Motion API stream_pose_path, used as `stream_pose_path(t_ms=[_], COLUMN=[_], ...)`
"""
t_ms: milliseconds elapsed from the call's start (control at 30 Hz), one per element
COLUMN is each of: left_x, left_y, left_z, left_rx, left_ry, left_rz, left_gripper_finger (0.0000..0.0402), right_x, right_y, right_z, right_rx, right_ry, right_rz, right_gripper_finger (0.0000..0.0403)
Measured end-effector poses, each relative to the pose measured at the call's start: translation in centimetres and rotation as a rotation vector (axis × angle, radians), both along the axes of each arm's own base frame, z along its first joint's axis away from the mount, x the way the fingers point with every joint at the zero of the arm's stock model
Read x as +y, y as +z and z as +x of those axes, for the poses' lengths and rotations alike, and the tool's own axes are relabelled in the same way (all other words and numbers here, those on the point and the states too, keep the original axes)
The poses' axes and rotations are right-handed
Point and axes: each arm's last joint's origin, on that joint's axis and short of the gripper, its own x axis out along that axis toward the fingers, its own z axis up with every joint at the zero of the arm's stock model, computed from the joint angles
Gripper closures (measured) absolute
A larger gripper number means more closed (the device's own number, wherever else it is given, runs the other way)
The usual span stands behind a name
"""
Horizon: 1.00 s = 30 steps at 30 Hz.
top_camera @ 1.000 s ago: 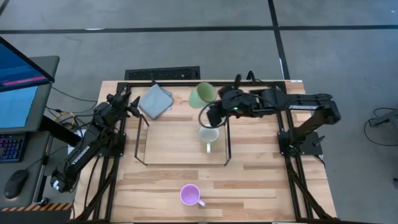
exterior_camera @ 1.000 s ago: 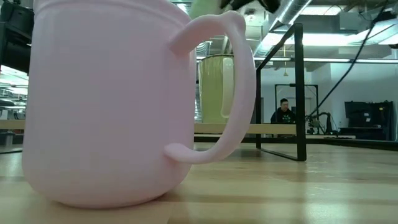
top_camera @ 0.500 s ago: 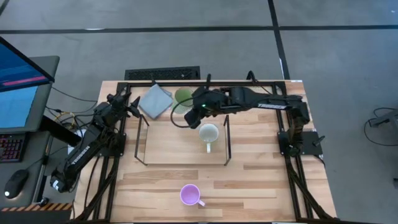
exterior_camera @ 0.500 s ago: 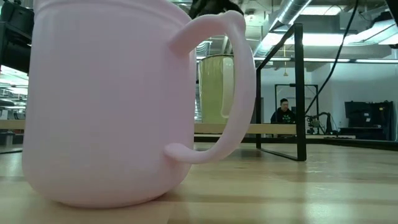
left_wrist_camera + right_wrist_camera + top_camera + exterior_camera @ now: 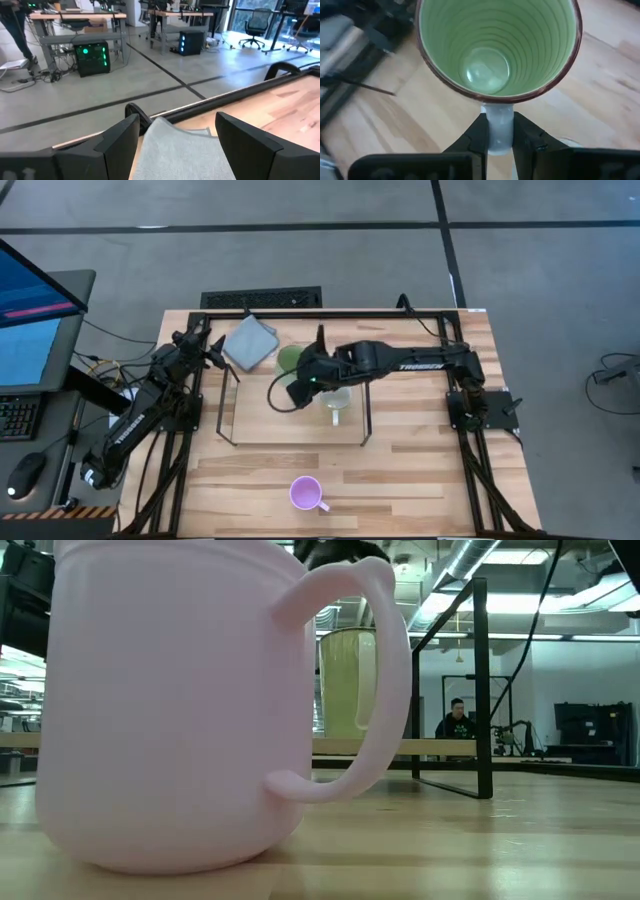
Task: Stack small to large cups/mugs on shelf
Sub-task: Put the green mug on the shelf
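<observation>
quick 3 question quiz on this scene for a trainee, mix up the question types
1. True or false: the right gripper is shut on the green mug by its handle.
2. Which mug stands alone near the table's front edge? A cream B green C purple
3. Fill in: the left gripper waits open over the grey ____.

Key:
1. True.
2. C, the purple mug; the cream mug stands on the wire shelf.
3. Cloth.

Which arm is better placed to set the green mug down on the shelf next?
The right. Its gripper is already shut on the green mug, held over the wire shelf. The left gripper waits at the table's far-left corner beside the grey cloth.
</observation>
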Motion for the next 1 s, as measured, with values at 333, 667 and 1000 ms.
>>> stream_pose_path(t_ms=[333, 667, 1000], left_x=[0.1, 0.1, 0.1], left_y=[-0.1, -0.1, -0.1], left_z=[0.0, 0.0, 0.0], left_rx=[0.005, 0.006, -0.004], left_ry=[0.002, 0.003, 0.004], left_rz=[-0.01, -0.013, -0.019], left_gripper_finger=[0.0148, 0.0148, 0.0148], right_x=[2.9, 3.9, 3.8], right_y=[-0.1, 0.0, 0.0], right_z=[-0.3, -0.4, -0.4], right_rx=[-0.03, -0.057, -0.066], right_ry=[-0.071, -0.13, -0.152], right_rz=[0.041, 0.075, 0.055], right_gripper_finger=[0.0333, 0.0333, 0.0333])
